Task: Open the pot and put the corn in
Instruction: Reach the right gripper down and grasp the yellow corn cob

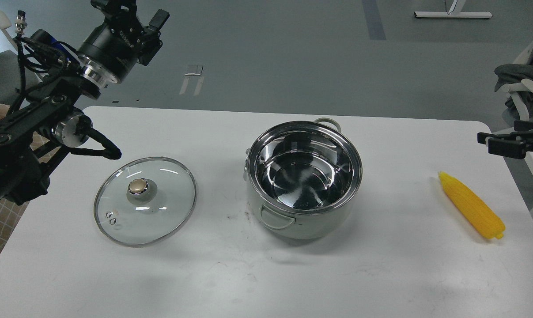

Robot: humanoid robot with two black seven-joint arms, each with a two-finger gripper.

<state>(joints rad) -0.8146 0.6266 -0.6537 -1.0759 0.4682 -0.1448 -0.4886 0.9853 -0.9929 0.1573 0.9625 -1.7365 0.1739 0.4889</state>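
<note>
Lid [145, 200] lies left of the open, empty pot [303, 176], freeing access; corn [471, 205] waits right, near the right gripper [487, 142]; left gripper [153, 26] raised, its jaws open; right jaw state indiscernible.

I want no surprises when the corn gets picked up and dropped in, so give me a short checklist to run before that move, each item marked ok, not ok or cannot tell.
1. Pot uncovered: ok, the lid lies flat on the table to its left.
2. Pot empty inside: ok, only bare steel shows.
3. Corn reachable: ok, it lies alone near the table's right edge, nothing on it.
4. Right gripper open: cannot tell, it is dark and at the frame's edge.
5. Left gripper out of the way: ok, it is raised at far left and holds nothing.
6. Path from corn to pot clear: ok, bare table between them.
</note>
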